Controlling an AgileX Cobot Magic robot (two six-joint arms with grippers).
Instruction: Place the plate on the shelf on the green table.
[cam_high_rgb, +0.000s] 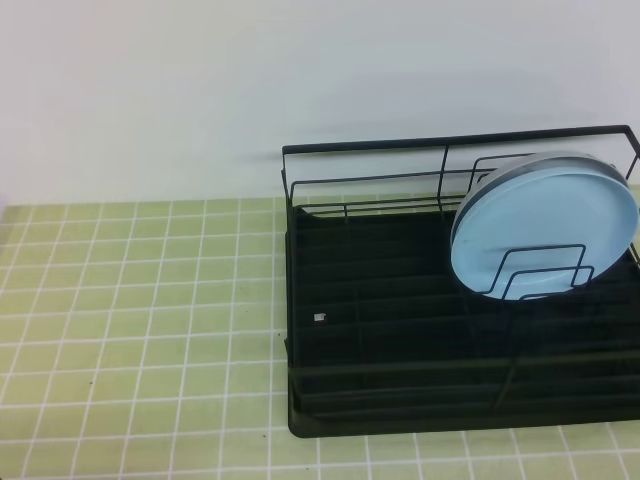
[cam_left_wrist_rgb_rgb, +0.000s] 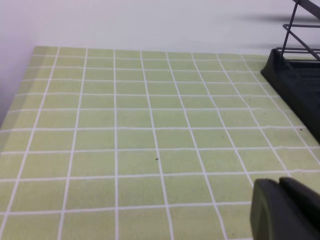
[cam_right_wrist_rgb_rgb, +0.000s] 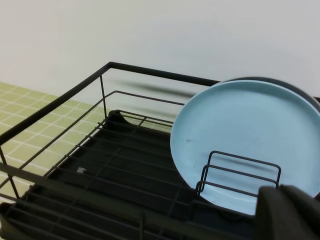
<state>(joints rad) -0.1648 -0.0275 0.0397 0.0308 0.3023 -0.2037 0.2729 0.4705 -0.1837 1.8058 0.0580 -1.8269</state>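
Observation:
The light blue plate (cam_high_rgb: 545, 225) stands upright on its edge in the right part of the black wire shelf (cam_high_rgb: 400, 400), leaning between the upright wire dividers. The right wrist view shows the plate (cam_right_wrist_rgb_rgb: 245, 135) close ahead in the shelf (cam_right_wrist_rgb_rgb: 100, 170). My right gripper (cam_right_wrist_rgb_rgb: 280, 197) is a dark shape at the lower right of that view, shut, empty and short of the plate. My left gripper (cam_left_wrist_rgb_rgb: 280, 192) hovers shut and empty over the green table (cam_left_wrist_rgb_rgb: 135, 135), left of the shelf's corner (cam_left_wrist_rgb_rgb: 295, 75). Neither arm appears in the exterior view.
A grey rim (cam_high_rgb: 530, 163) shows just behind the blue plate. A small white speck (cam_high_rgb: 320, 317) lies on the shelf's tray. The tiled green table (cam_high_rgb: 140, 320) stretches left of the shelf, and a white wall rises behind it.

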